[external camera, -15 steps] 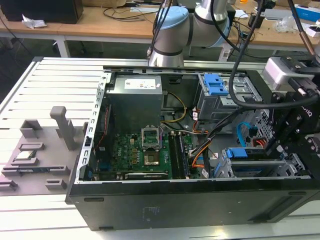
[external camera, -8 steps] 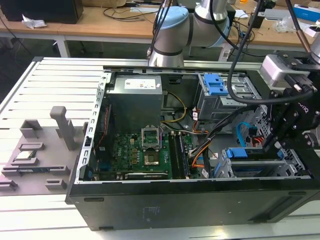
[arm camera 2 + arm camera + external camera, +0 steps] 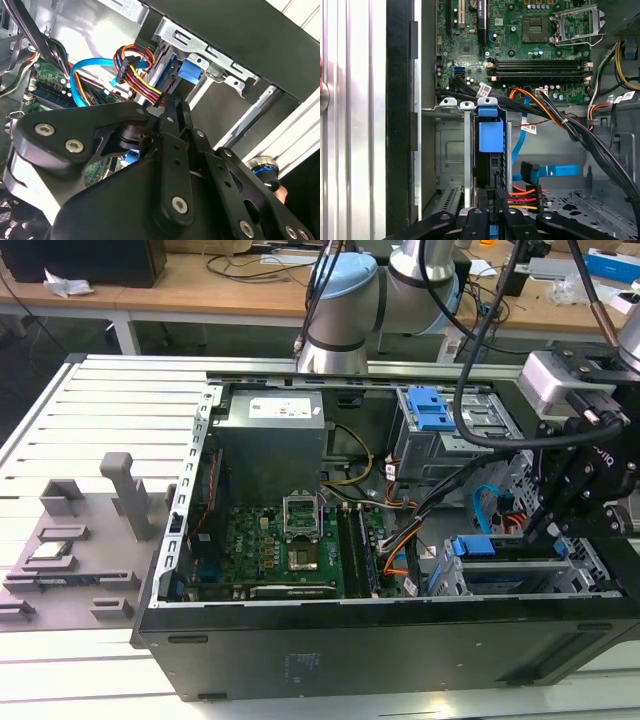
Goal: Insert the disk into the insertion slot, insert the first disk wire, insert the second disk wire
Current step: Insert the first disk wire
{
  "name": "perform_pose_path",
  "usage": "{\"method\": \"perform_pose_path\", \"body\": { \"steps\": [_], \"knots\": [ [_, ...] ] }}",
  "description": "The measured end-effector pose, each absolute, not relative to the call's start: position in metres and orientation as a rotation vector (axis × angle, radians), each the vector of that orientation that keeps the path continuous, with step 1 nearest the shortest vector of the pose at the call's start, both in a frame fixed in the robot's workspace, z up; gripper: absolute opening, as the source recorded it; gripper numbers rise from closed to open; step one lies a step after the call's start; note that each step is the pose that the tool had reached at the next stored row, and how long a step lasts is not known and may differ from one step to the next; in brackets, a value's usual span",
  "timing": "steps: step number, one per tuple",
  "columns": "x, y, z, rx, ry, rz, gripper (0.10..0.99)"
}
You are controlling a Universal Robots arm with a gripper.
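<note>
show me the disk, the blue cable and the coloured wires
the disk point(image 3: 490, 136): first wrist view, on its bright blue carrier tab
the blue cable point(image 3: 555, 170): first wrist view, on its flat run beside the plug
the coloured wires point(image 3: 142, 82): second wrist view, on the middle of the bundle

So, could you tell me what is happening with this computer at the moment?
A robot arm is working inside an open computer case. The disk in its blue carrier sits in the insertion slot. The gripper is closed on the plug of a red, orange and yellow wire bundle right at the disk's end. A blue cable lies loose nearby.
</note>
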State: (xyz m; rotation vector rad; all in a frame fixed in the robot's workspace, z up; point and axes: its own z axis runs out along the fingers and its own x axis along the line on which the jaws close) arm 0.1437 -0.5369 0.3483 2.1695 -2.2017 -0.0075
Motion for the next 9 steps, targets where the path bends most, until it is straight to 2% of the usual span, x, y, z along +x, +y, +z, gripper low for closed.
{"method": "perform_pose_path", "body": {
  "steps": [9],
  "knots": [
    [0.1494, -0.5304, 0.3440, 2.169, -2.202, -0.008, 0.169]
  ]
}}
